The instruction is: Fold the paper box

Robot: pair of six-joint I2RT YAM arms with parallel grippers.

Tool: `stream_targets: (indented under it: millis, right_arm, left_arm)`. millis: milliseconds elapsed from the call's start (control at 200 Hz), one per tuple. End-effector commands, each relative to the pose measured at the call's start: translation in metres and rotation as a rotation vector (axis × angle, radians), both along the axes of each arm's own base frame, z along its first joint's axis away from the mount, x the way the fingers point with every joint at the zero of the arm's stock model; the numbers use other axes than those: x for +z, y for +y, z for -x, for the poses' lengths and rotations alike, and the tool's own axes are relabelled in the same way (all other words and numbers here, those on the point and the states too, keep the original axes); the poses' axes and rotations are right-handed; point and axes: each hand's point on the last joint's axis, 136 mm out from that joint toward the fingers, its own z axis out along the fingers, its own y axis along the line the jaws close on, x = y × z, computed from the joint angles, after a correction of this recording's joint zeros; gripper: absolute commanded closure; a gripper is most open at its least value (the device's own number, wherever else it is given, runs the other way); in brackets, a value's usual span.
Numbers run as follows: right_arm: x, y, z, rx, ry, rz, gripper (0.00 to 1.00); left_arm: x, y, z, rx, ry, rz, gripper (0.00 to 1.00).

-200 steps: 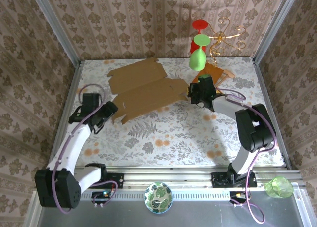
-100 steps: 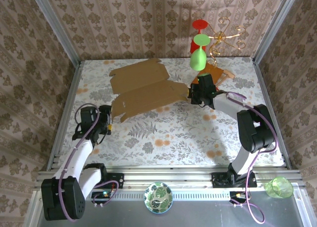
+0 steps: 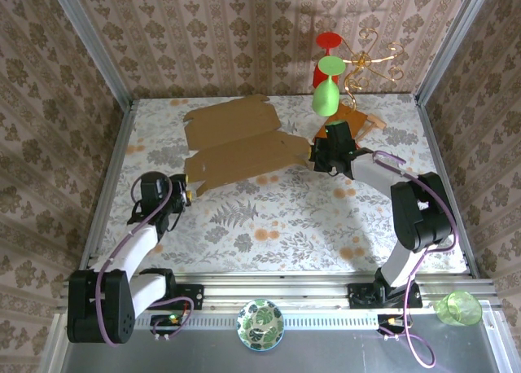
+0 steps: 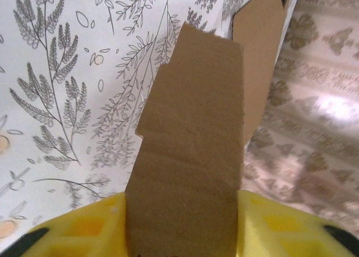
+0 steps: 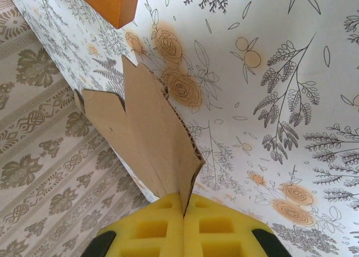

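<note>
The paper box [image 3: 236, 141] lies opened out as a flat tan cardboard sheet at the back middle of the table. Its near-left flap [image 4: 193, 133] runs between my left gripper's [image 3: 182, 195] yellow fingers [image 4: 84, 232], which are closing toward its two side edges. That left gripper [image 4: 185, 218] is not yet shut on the flap, whose broad face hides the gap. At the sheet's right end, my right gripper [image 3: 314, 155] is shut on the corrugated edge [image 5: 188, 156], its pads [image 5: 162, 226] meeting around the board. The right gripper [image 5: 184, 205] holds that corner lifted off the table.
An orange-brown flat piece [image 3: 352, 119] lies just behind the right gripper, its corner [image 5: 109, 1] visible in the right wrist view. A gold stand with a green glass [image 3: 325, 96] and a red one stands at the back right. Patterned walls close three sides. A bowl [image 3: 260, 324] and green cup [image 3: 457, 308] sit off the table's near edge.
My left gripper pulled back toward the near left, then came in on the near-left flap and its jaws narrowed onto it. The box shifted slightly right. The right gripper stayed shut.
</note>
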Motion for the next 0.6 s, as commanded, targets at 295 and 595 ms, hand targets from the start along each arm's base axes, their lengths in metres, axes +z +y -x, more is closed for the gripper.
stream_targets:
  millis: [295, 595]
  right_arm:
    - [0.014, -0.008, 0.007, -0.031, 0.003, -0.018, 1.00]
    - [0.017, -0.006, 0.002, -0.034, -0.004, -0.027, 1.00]
  left_arm:
    - [0.019, 0.003, 0.026, 0.038, 0.080, 0.029, 0.35]
    - [0.039, -0.009, 0.033, 0.097, 0.063, 0.136, 0.27]
